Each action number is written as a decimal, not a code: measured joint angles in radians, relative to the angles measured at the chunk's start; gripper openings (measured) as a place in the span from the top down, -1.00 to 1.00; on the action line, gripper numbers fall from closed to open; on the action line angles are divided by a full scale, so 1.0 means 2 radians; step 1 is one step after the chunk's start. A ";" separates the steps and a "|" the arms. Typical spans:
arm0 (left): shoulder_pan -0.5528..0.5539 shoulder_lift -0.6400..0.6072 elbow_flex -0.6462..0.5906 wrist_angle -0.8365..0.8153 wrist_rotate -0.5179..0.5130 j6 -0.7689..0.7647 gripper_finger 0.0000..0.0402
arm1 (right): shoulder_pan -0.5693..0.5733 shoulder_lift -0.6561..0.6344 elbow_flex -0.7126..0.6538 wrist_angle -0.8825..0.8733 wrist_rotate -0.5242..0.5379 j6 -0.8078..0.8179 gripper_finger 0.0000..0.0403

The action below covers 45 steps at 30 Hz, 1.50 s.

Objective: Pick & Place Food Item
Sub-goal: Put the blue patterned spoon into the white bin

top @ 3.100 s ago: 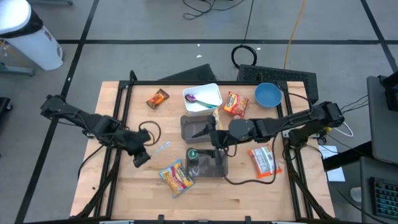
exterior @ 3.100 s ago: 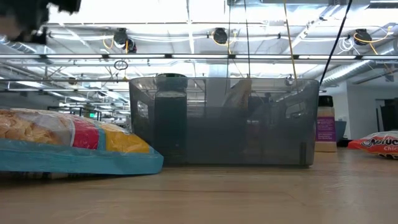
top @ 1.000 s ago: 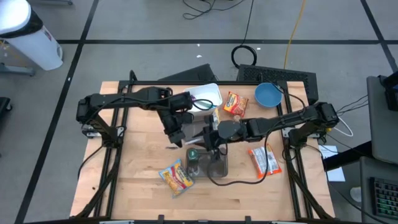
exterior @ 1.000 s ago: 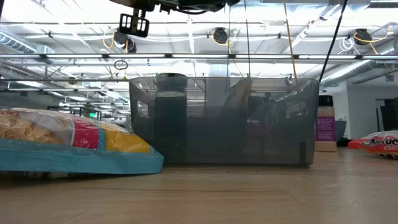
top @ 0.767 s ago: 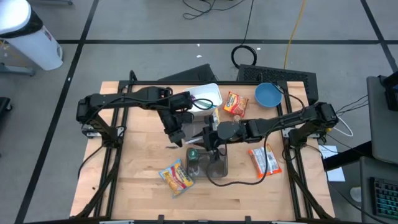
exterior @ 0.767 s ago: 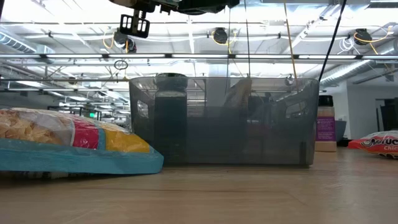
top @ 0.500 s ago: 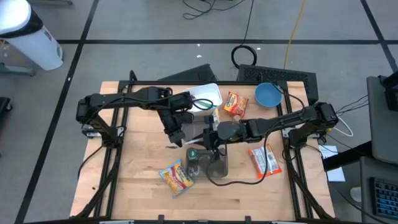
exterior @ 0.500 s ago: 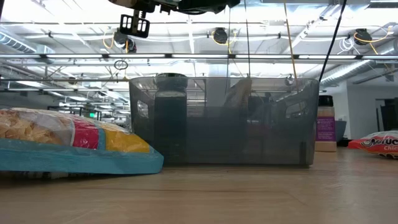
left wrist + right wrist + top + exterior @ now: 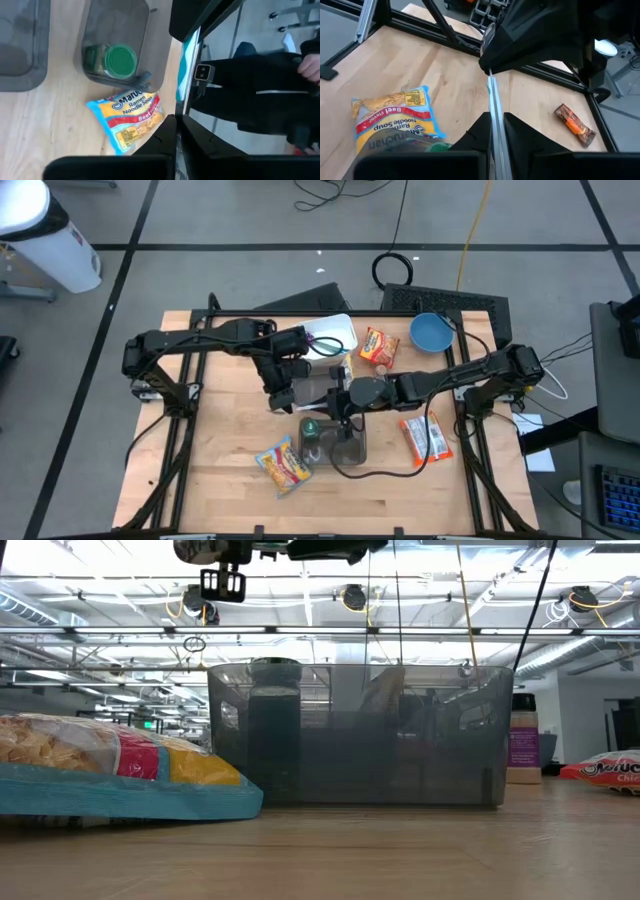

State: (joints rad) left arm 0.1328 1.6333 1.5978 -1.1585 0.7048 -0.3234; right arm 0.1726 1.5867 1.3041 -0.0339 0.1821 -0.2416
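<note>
A thin clear plastic packet (image 9: 186, 75), seen edge-on, spans the gap between my two grippers above the table's middle. My left gripper (image 9: 285, 397) is shut on one end and my right gripper (image 9: 338, 405) on the other. A ramen noodle packet (image 9: 283, 465) lies flat on the table near the front. Beside it stands a grey bin (image 9: 347, 448) with a green-lidded jar (image 9: 310, 428) inside. A second grey bin (image 9: 312, 383) sits below the two grippers. My left gripper pinches one end of the clear packet (image 9: 181, 112) between its two fingers, which lie in line with its thin edge. The packet is lifted clear of the table and stretches straight away toward my right gripper. My right gripper pinches the packet's other end (image 9: 495, 112) between its two fingers, coming level from the table's right side. The packet runs straight from these fingers to my left gripper (image 9: 530, 40), clear of the table.
A white tray (image 9: 345, 330) with a purple spoon, a red noodle packet (image 9: 380, 345) and a blue bowl (image 9: 431, 332) stand at the back. A small snack bar (image 9: 254, 337) lies back left and a snack bag (image 9: 423, 438) at the right.
My left gripper has moved a good way toward the table's right edge, closer to my right gripper, with the packet still in its fingers.
</note>
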 joint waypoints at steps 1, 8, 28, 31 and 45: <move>0.002 0.000 0.000 0.000 0.000 0.006 0.87 | 0.000 0.000 0.000 0.001 0.000 0.004 0.89; 0.019 0.000 0.000 0.004 -0.016 0.016 0.50 | -0.001 0.000 0.000 0.006 0.009 0.032 0.89; 0.108 -0.147 0.000 0.132 -0.065 0.056 0.22 | -0.016 0.000 0.001 -0.064 0.029 0.119 0.89; 0.111 -0.191 0.000 0.131 -0.111 0.069 0.21 | -0.028 -0.003 0.001 -0.068 0.041 0.130 0.89; 0.075 -0.351 -0.068 0.102 -0.236 0.083 0.18 | -0.155 -0.021 0.001 -0.046 -0.014 0.170 0.89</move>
State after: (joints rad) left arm 0.2822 0.9317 1.4627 -0.9550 0.2326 -0.1564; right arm -0.1383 1.5444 1.3064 -0.1268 0.1549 0.0979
